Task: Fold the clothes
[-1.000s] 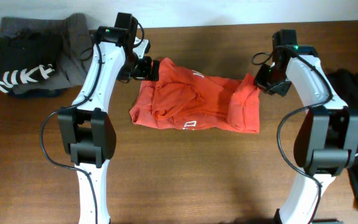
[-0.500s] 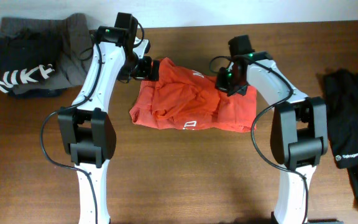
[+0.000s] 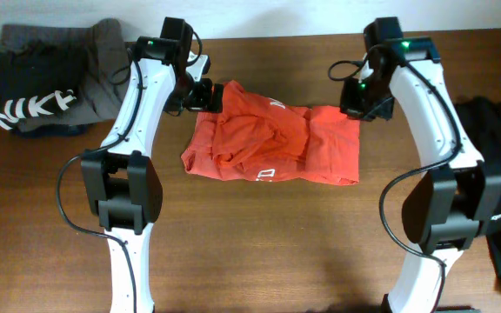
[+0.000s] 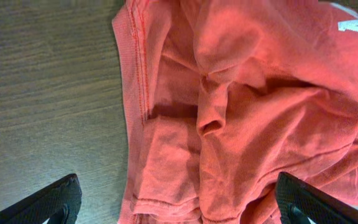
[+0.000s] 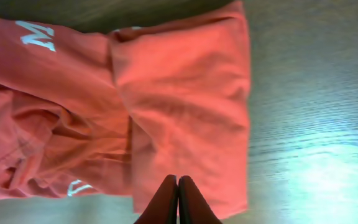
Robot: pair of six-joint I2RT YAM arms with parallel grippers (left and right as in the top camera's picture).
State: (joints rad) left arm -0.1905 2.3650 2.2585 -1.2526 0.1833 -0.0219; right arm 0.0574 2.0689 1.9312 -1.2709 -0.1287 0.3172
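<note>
- The tabletop [image 3: 259, 243] is brown wood with a fine, straight grain. It spreads under both end effectors.
- The red-orange shirt [image 3: 268, 143] lies bunched in a rough rectangle between the two end effectors. It is a soft, finely knitted cloth with deep creases. A stitched, ribbed hem runs along the edge under the left one.
- A flat folded panel forms the shirt's end beneath the right end effector. Its outer edge is straight.
- A black garment [image 3: 29, 87] lies on a grey one [image 3: 103, 52], on the outer side of the left end effector. It bears large white letters.
- Another black garment [image 3: 494, 156] lies crumpled on the outer side of the right end effector.
- The left end effector [image 4: 178, 180] is released. Its dark fingers are spread wide over the shirt's hem corner and grasp nothing.
- The right end effector [image 5: 178, 186] is clenched. Its fingers are pressed together above the folded panel with no cloth between them.
- Small white print on the shirt is mostly hidden in folds. One letter by the right end effector looks like an "M" [image 5: 36, 34].
</note>
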